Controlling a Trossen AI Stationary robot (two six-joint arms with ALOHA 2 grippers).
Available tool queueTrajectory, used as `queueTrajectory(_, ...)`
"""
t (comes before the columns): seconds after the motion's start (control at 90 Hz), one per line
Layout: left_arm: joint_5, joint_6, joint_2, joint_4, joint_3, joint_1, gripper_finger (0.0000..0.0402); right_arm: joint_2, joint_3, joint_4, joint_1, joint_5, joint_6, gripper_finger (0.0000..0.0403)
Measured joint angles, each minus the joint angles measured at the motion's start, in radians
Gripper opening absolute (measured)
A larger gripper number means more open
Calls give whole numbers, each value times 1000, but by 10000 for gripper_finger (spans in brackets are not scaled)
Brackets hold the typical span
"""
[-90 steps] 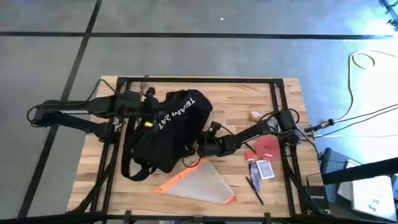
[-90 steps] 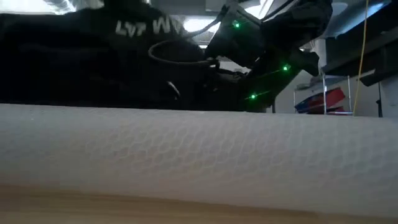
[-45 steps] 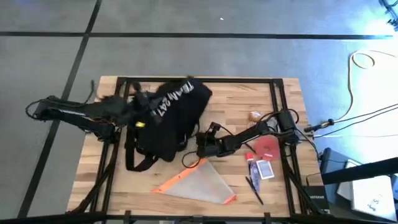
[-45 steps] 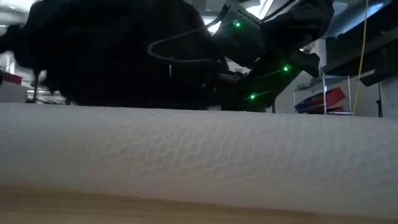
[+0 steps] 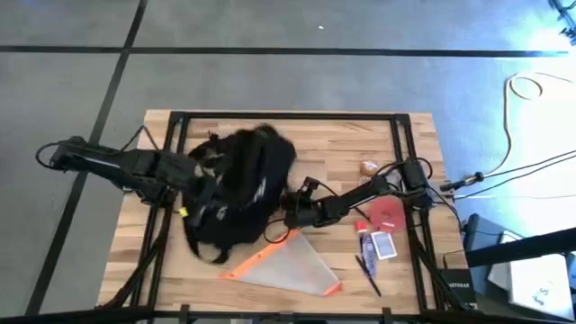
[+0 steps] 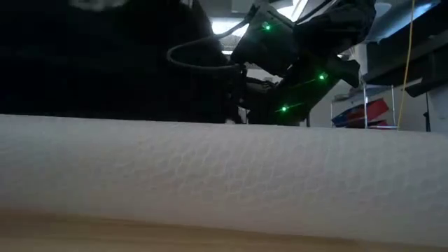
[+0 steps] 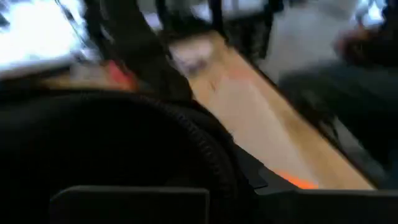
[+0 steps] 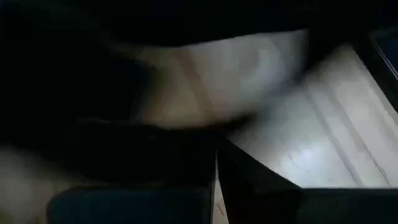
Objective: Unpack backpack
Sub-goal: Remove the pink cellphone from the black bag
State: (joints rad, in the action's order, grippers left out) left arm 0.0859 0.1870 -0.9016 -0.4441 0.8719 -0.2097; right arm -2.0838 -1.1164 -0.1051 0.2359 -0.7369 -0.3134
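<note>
- Backpack (image 5: 236,184): black, slumped in a heap on the left-centre of the tabletop (image 5: 342,144), straps trailing toward the near-left edge. The lettering is barely legible from above. In the low view it fills the upper left as a dark mass.
- Left gripper (image 5: 200,171): at the backpack's left side, buried in the fabric and straps. Cannot tell whether its fingers are spread or pinching cloth; the left wrist view shows black fabric up close.
- Right gripper (image 5: 290,212): at the backpack's right near edge, pressed against the fabric. The right wrist view is mostly dark, so finger state cannot be told here either.
- Mesh pouch (image 5: 286,266): translucent with orange trim, lying flat just near of the backpack, its tip close to the right gripper.
- Loose items on the near side of the right arm: a red piece (image 5: 389,212), a small card (image 5: 384,245), and a pen (image 5: 368,274).
- Risks, as judged: loose straps could snag a wrist or the frame rails. Uneven pulling by the two arms could roll the bag off the left edge. A hold on fabric alone may slip. Dragging the bag nearward could shove the pouch off the tabletop.
</note>
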Motion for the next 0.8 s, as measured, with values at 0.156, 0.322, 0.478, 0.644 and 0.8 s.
queueTrajectory(0.156, -630, 18, 23, 142, 8, -22, 0, 0, 0, 1, 0, 4, 2, 0)
queueTrajectory(0.322, -917, 257, 102, 589, 10, -54, 0, 0, 0, 1, 0, 7, 2, 0)
queueTrajectory(0.478, -800, 258, 170, 655, 15, -78, 0, 0, 0, 1, 0, 7, 3, 0)
queueTrajectory(0.644, -594, 103, 183, 319, 14, -72, 0, 0, 0, 1, 0, 7, 3, 0)
queueTrajectory(0.8, -631, 22, 157, 158, 9, -71, 0, 3, 0, 0, 0, 9, 4, 0)
